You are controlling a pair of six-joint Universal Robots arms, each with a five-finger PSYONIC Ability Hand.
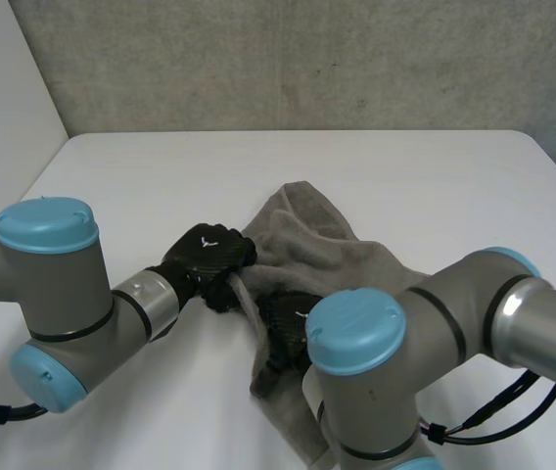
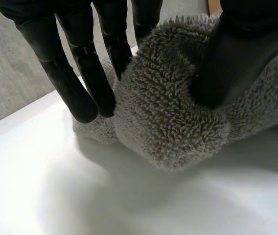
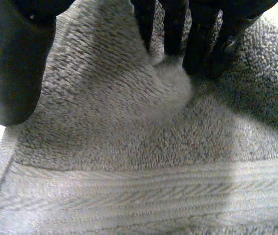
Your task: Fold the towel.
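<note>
Right hand [image 1: 286,331] presses wide on the crumpled towel [image 1: 327,250]; left hand [image 1: 205,257] pinches its edge. Likely grasping stage; next, spread it flat.

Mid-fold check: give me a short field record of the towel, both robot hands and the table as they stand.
towel: grey, bunched, lying on the table
left robot hand: shut on towel's left edge, a bunch pinched between fingers and thumb
right robot hand: open, fingertips on a raised fold, thumb apart, nearer the robot
table: white
fold: not yet made
</note>
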